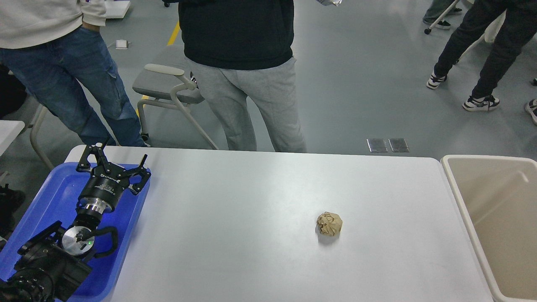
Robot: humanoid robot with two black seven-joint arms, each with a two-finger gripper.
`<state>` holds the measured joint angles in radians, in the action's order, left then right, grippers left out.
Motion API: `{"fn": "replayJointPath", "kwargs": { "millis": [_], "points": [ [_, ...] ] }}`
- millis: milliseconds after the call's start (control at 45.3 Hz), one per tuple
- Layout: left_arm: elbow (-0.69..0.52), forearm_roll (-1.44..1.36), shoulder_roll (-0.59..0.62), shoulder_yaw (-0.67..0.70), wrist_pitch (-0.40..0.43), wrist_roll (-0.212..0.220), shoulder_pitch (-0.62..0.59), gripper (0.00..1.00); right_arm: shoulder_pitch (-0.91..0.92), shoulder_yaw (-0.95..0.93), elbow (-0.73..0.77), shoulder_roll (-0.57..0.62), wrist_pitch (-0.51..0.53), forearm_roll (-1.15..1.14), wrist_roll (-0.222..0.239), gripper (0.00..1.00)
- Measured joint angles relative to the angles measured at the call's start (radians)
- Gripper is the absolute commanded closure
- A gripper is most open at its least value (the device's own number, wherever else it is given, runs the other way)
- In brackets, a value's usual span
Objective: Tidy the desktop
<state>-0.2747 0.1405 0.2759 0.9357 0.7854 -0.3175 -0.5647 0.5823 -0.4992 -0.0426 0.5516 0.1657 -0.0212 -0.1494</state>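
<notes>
The white desktop (251, 201) fills the lower middle of the head view. A crumpled tan paper ball (329, 223) lies on it, right of centre. My left gripper (119, 156) is open and empty, hovering over the far part of a blue tray (54, 197) at the desktop's left end, far from the ball. My right gripper is out of view.
A beige bin (495, 209) stands off the desktop's right end. Two people stand just behind the far edge, with a grey chair (168, 90) between them. More legs show at the far right.
</notes>
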Motion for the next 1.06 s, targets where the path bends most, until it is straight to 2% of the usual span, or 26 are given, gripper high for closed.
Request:
{"fn": "replayJointPath", "kwargs": {
  "millis": [155,265,464,618,773,905,1060],
  "points": [
    [0.0,0.0,0.0,0.0,0.0,0.0,0.0,0.0,-0.033,-0.216,-0.205,0.044,0.003,-0.026,-0.017,0.0],
    [0.0,0.0,0.0,0.0,0.0,0.0,0.0,0.0,-0.076,-0.373,-0.363,0.052,0.004,-0.085,-0.058,0.0],
    [0.0,0.001,0.0,0.0,0.0,0.0,0.0,0.0,-0.14,-0.629,-0.556,-0.058,0.004,-0.266,-0.123,0.0],
    [0.0,0.001,0.0,0.0,0.0,0.0,0.0,0.0,-0.185,-0.787,-0.638,-0.179,0.006,-0.366,-0.157,0.0],
    [0.0,0.001,0.0,0.0,0.0,0.0,0.0,0.0,-0.22,-0.868,-0.686,-0.258,0.008,-0.416,-0.197,0.0],
    [0.0,0.001,0.0,0.0,0.0,0.0,0.0,0.0,-0.236,-0.872,-0.704,-0.298,0.007,-0.443,-0.233,0.0],
    [0.0,0.001,0.0,0.0,0.0,0.0,0.0,0.0,-0.237,-0.835,-0.712,-0.319,0.003,-0.458,-0.255,0.0]
  ]
}}
